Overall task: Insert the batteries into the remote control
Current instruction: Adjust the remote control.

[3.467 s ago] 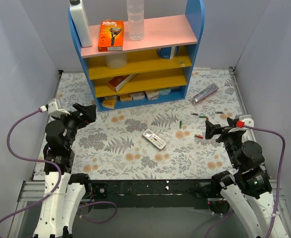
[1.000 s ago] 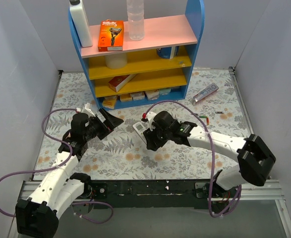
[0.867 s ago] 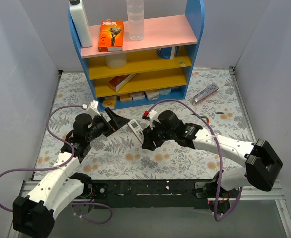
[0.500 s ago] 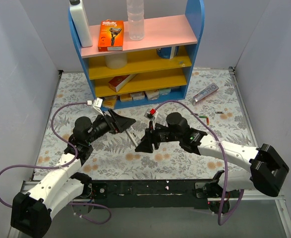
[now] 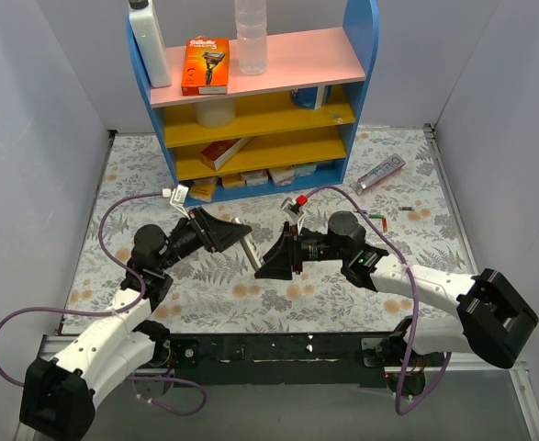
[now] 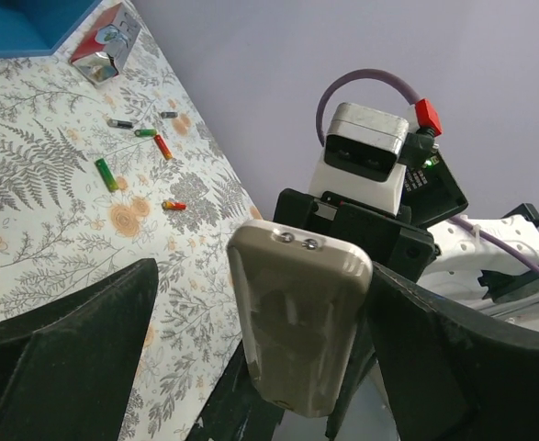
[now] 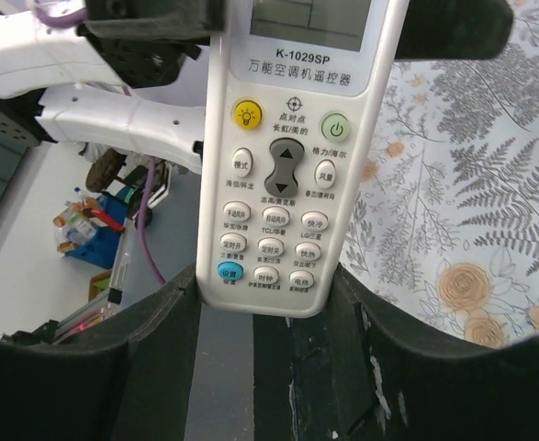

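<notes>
The remote control is off the table, held in the air between my two arms. My right gripper is shut on its lower end; the button face shows in the right wrist view between my right gripper's fingers. My left gripper is open and straddles the remote's other end; the grey back shows in the left wrist view, with a gap on the left side of my left gripper. Several batteries lie on the table to the right, among them a green one and a red one.
A blue shelf unit with pink and yellow boards stands at the back, holding boxes and bottles. A silver and red box lies to its right, also in the left wrist view. Grey walls close in both sides.
My right gripper has picked the remote off the table, raised it and turned it toward the left arm. My left gripper has reached in around its free end.
</notes>
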